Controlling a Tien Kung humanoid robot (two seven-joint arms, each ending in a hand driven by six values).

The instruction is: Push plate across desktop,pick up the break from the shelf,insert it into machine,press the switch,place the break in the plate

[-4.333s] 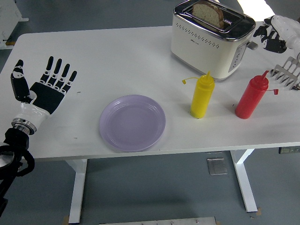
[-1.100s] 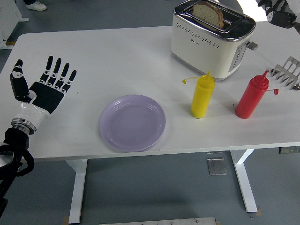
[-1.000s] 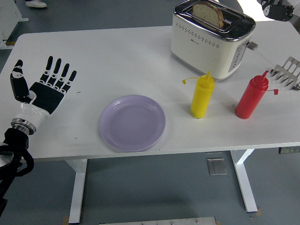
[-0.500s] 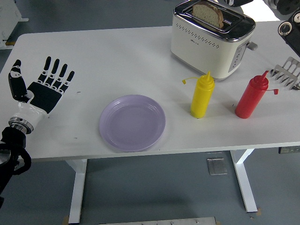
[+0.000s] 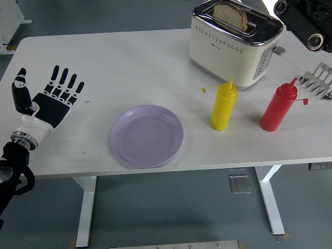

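Head view: white table [image 5: 104, 57], left hand [image 5: 49, 98] held above the left side of the tabletop, palm up, all five fingers spread flat and holding nothing, thumb pointing up-left. Right arm [image 5: 306, 21] enters at the top right corner, only a black segment with round joints shows; the hand itself is out of frame, so cannot tell its finger state. Lilac plate [image 5: 147, 135] sits empty near the table's front edge, roughly centre, well apart from the left hand. Cream-and-chrome toaster [image 5: 233, 44] stands at the far side of the table, right of centre, with a slice of bread [image 5: 231, 14] standing upright in its slot, top half sticking out. Toaster lever [image 5: 279, 50] shows on its right end, with the control buttons on the end face beside it. Yellow squeeze bottle [image 5: 224, 106] stands upright just in front of the toaster, cap off and dangling to the left. Red squeeze bottle [image 5: 278, 108] stands upright to the right of the yellow one, near it but not touching, cap hanging to the right. Metal rack [image 5: 319, 80] is partly visible at the right edge, behind the red bottle. Right arm segment hovers above and to the right of the toaster, not touching it.
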